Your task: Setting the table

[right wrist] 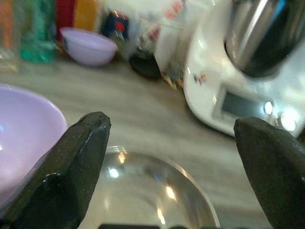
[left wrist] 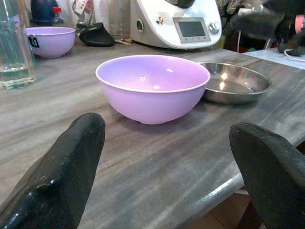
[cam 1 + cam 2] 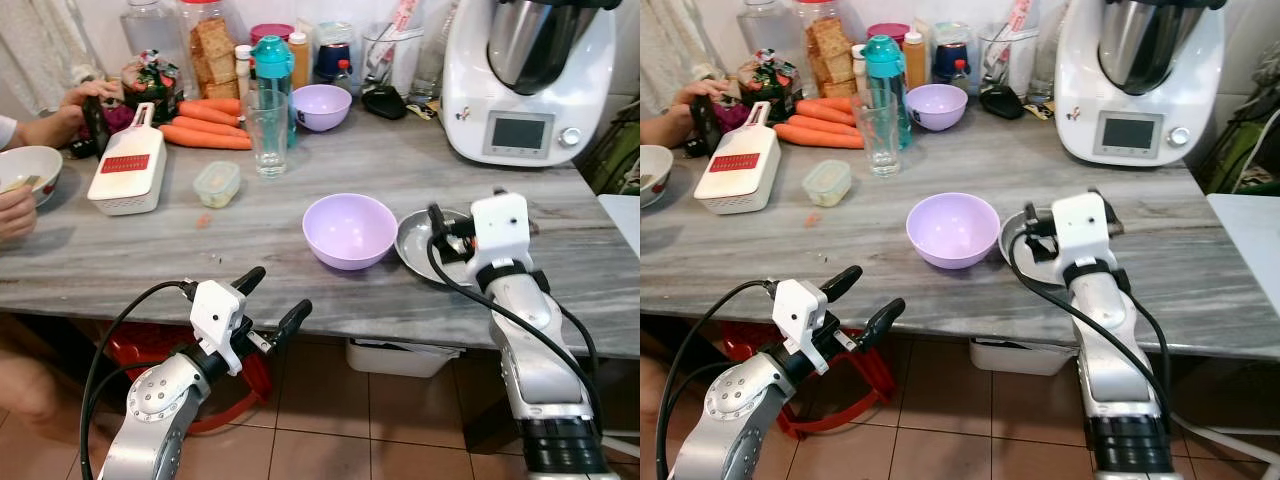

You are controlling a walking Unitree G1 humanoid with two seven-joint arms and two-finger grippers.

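The right gripper (image 1: 171,167) is hovering over the steel dish (image 3: 420,245), fingers spread and holding nothing. The dish is sitting on the table (image 3: 150,250) near its front edge, touching the near purple bowl (image 3: 350,230). The left gripper (image 3: 272,298) is waiting above the table edge, fingers also spread and empty. Judged step: reaching for the dish; next calls for lowering onto its rim and closing. Count: two purple bowls, the second (image 3: 322,106) standing at the back; one steel dish; one glass (image 3: 267,133).
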